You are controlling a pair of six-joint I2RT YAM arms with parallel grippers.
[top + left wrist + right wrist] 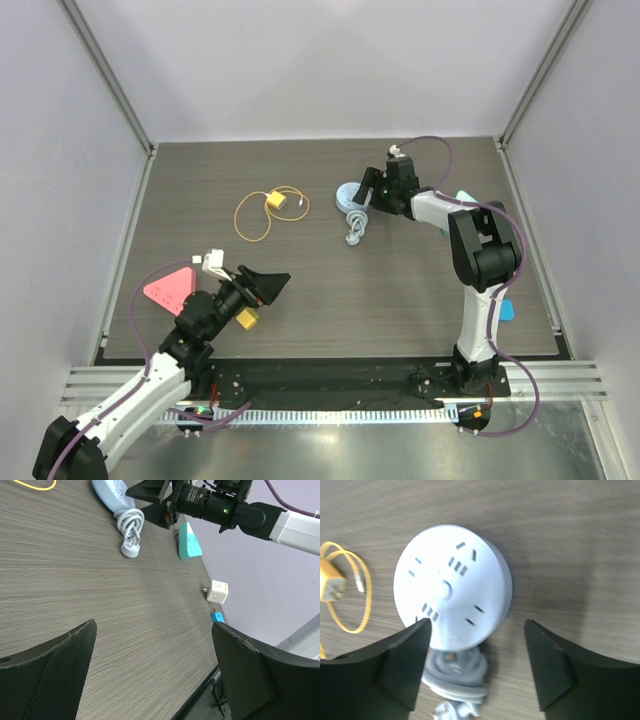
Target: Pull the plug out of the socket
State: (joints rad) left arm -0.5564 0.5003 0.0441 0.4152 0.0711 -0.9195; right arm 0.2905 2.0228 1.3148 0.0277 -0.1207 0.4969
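**Both grippers open; round socket lies just past R fingertips**

**Top view:** L gripper [272,287] sits low on the L side of the table [400,300]. Its fingers are spread wide w/ nothing between them. A yellow block [246,318] lies just beside it, and a pink triangular piece [170,290] is further L. R gripper [368,192] is at far centre, at the R edge of the round pale-blue socket [350,195]. The socket's grey cord [356,230] lies coiled just on the near side of it. A yellow corded plug [272,202] lies L of the socket, clearly apart from it. A teal piece [465,198] and a blue piece [506,310] are on the R side, by the R arm.

**L wrist view:** Both black fingers [55,675] stand far apart, w/ only bare table between them. Beyond them the socket, cord coil and R gripper are at the top of the frame. The teal piece, a white cube adapter [218,591] and the blue piece run in a line toward the table edge. The marks on the cube's face are too small to read.

**R wrist view:** Fingers [400,665] are well apart and hold nothing. The socket lies face up just beyond the tips, its slot groups around a centre button all showing. The L finger overlaps the socket's lower rim in this view; can't tell if it touches. The cord coil lies between the fingers, below the socket. The yellow corded plug is at the L edge of the frame, apart from the socket. No brand or lettering can be made out on the socket face
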